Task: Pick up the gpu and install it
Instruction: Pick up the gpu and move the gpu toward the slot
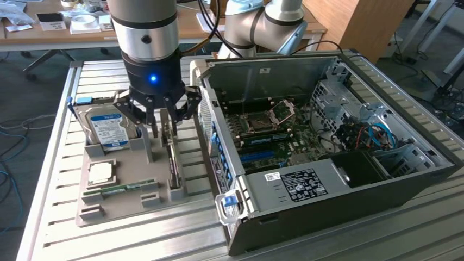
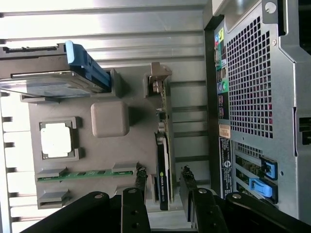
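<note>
The gpu (image 1: 174,166) stands on its long edge in a slot of the grey holder tray (image 1: 130,209), beside the open computer case (image 1: 326,147). In the wrist view the gpu (image 2: 163,155) is a thin card with a black face and a pale bracket at its far end. My gripper (image 1: 161,122) hangs directly over it and is open. In the wrist view my gripper (image 2: 164,182) has one fingertip (image 2: 141,178) on each side of the card's black end, with a gap to the card on both sides. Nothing is held.
The tray also carries a hard drive (image 1: 108,128) standing upright, a processor chip (image 1: 101,172) and a green memory stick (image 1: 119,188). The case lies open with its motherboard (image 1: 268,136) exposed, its rear panel (image 2: 252,82) close to the tray. All rest on a slatted metal table (image 1: 65,109).
</note>
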Tool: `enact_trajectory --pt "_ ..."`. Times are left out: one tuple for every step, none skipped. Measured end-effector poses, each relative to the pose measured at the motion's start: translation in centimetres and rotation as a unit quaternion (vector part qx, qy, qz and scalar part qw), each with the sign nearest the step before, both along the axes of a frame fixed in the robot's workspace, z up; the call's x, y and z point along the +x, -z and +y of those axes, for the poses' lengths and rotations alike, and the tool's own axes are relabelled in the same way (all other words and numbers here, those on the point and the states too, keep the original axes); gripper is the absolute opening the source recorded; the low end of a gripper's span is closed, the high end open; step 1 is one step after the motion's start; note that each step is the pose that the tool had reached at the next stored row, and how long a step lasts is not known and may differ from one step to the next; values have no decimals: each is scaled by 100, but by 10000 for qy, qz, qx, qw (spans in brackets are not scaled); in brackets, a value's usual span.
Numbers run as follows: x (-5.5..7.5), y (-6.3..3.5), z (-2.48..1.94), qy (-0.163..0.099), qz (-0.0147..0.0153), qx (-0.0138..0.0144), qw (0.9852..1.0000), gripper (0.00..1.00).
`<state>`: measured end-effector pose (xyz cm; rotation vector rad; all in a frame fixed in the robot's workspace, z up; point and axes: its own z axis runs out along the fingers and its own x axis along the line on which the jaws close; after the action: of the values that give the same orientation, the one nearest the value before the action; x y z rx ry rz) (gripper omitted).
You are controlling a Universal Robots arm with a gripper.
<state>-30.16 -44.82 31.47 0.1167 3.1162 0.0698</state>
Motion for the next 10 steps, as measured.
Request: enact_trajectory --pt "0 0 0 0 0 0 10000 41" --pt "0 0 0 0 0 0 10000 41" --pt "0 0 0 0 0 0 10000 41" --pt "0 1 0 0 0 1 10000 41" --pt "0 1 0 0 -1 1 10000 41" --pt "0 2 0 0 -1 1 10000 41" --pt "0 2 0 0 -1 1 10000 41" --pt "0 5 0 0 -1 1 10000 41" --pt "0 14 0 0 -3 3 10000 41" --pt "0 23 0 0 -2 2 10000 41"
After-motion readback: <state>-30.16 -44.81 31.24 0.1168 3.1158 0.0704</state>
